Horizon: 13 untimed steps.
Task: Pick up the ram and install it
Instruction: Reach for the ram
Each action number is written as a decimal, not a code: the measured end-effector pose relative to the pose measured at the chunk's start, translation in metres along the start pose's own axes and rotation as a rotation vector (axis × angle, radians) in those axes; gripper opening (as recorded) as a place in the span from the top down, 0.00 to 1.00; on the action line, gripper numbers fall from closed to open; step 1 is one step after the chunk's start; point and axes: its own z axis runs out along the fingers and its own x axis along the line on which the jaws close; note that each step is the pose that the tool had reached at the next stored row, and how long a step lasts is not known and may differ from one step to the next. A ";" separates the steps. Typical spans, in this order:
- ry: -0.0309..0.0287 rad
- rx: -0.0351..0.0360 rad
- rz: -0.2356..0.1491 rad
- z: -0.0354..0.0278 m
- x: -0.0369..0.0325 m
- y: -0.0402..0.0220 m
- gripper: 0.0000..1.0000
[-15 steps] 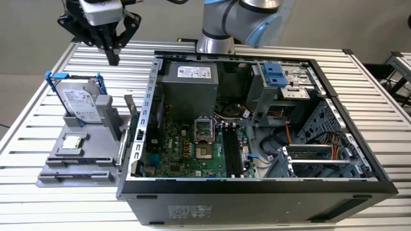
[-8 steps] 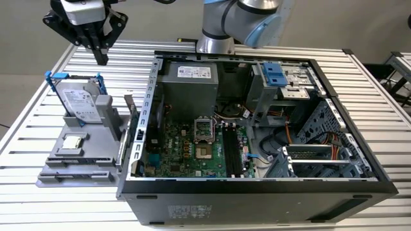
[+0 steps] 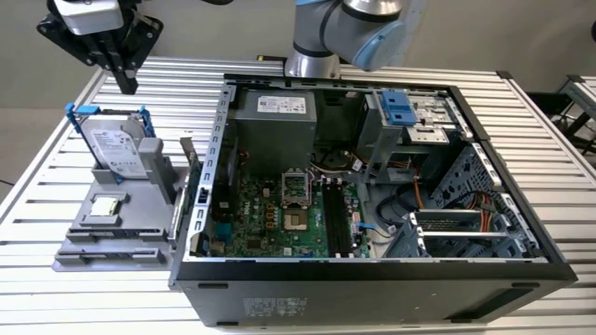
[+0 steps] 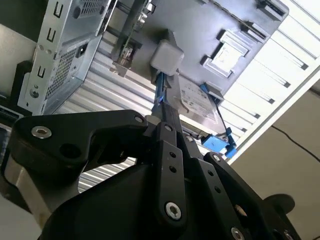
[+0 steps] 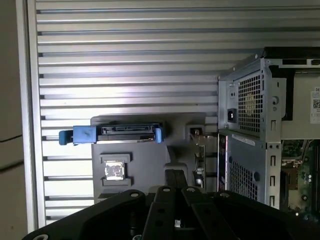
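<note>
Above the far end of the grey holder [image 3: 93, 255], outside the case [image 3: 373, 293], the gripper [image 3: 128, 85] hangs with its fingers pointing down. The jaws are pressed together with nothing between them.

The ram [image 3: 190, 164] appears to stand on edge in the holder, in the long slots at its near end. It is hard to make out there, so the identification is tentative. Almost directly beneath the fingers stands the drive [image 3: 119, 150] in its blue bracket. The processor [image 3: 105, 206] lies lower in the holder, nearer the camera in the exterior view. The black slots [image 3: 340, 223] on the board inside the case look unoccupied. They sit well away from the gripper, across the case wall.

Assessment: the work is at the approach stage of the pick. The ram is not grasped and nothing is installed.

A grasp would call for the jaws to be parted. The gripper would need to shift sideways off the drive toward the holder's near end. The fingers would need to line up across the stick's thin faces before descending. Clearance is tight beside the case wall, where an expansion card stands. The drive bracket is also close to the gripper and could be struck.
</note>
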 end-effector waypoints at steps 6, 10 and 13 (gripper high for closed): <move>0.0000 0.0000 0.000 -0.0003 0.0138 -0.0003 1.00; 0.0001 0.0000 -0.001 -0.0005 0.0224 -0.0004 1.00; 0.0002 0.0000 -0.002 -0.0006 0.0286 -0.0005 1.00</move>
